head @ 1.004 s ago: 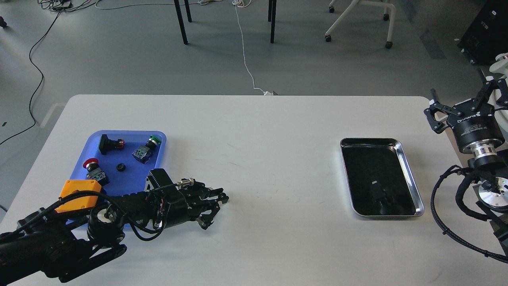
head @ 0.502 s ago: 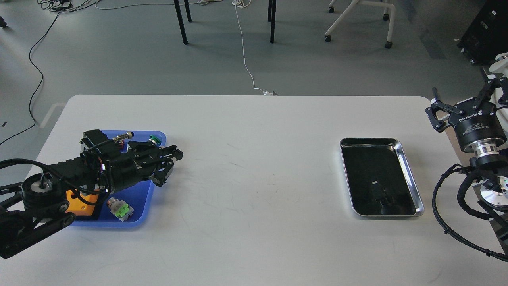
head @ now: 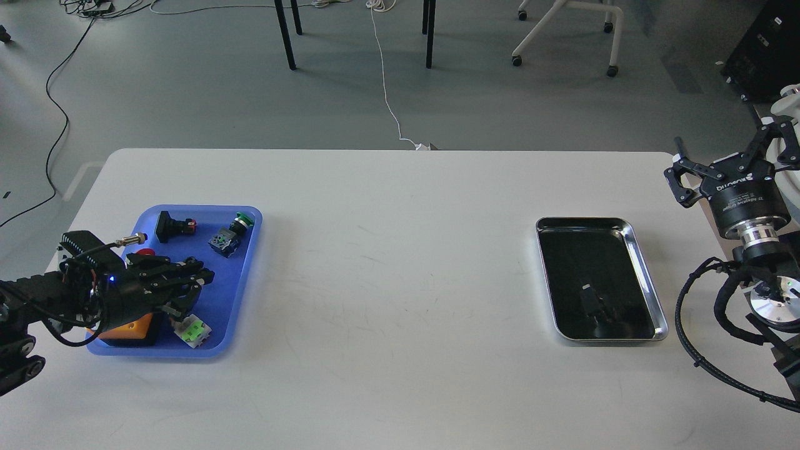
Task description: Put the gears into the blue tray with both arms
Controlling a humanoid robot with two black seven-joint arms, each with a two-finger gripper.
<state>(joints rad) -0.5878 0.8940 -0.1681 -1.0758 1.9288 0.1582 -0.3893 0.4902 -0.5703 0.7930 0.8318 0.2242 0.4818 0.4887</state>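
Note:
The blue tray (head: 232,284) lies at the table's left. My left gripper (head: 195,289) hovers low over its middle, pointing right, with its dark fingers (head: 201,274) slightly spread and nothing visible between them. No gears show; the tray floor beneath the gripper is hidden. My right gripper (head: 719,150) points roughly level, away from me, past the table's right edge, wide open and empty.
The blue tray also holds a black push-button (head: 172,226), a green-capped switch (head: 234,234), a red cap (head: 145,252), an orange box (head: 128,328) and a green-white block (head: 192,330). A shiny silver tray (head: 632,232) sits at right. Chair legs and cables lie on the floor beyond.
My left arm pulled back leftward, from the table right of the blue tray to over the tray's middle. It now covers the gear seen there earlier. The right gripper barely moved.

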